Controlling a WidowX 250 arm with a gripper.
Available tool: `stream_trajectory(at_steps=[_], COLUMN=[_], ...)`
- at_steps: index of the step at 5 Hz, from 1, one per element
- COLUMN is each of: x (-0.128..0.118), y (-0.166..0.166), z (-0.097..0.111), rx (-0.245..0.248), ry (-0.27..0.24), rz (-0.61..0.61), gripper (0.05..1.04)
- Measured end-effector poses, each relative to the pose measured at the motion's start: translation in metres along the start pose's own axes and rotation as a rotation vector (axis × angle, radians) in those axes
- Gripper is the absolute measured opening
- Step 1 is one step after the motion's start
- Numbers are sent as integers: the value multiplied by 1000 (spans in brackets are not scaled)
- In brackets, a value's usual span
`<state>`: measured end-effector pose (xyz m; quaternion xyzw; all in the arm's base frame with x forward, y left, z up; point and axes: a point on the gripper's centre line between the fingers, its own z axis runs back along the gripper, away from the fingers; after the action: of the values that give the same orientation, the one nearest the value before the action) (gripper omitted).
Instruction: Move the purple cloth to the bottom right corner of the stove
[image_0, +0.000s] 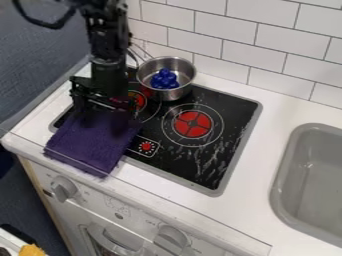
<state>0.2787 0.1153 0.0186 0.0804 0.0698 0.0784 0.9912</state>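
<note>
The gripper (103, 107) hangs at the upper left, over the back edge of the purple cloth (97, 142). Whether it holds the cloth cannot be told. The cloth covers the front left corner of the black stove (220, 145) and spreads over the white counter strip in front of it. Its back edge is partly hidden under the gripper. At the stove's bottom right corner, the black glass and grey rim are uncovered.
A metal pot (182, 67) holding several blue round pieces stands at the back of the stove, just right of the arm. A grey sink (310, 180) is set in the counter at the right. White wall tiles (247, 30) rise behind.
</note>
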Motion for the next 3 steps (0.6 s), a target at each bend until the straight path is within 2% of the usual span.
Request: stream_trajectory(at_steps=[1, 2, 3], x=[9, 7, -3], y=[-6, -25, -74], z=[-2, -1, 8], rx=[20, -42, -104], ry=[42, 49, 31], rz=[-11, -39, -133], gripper=[1000, 1000, 998])
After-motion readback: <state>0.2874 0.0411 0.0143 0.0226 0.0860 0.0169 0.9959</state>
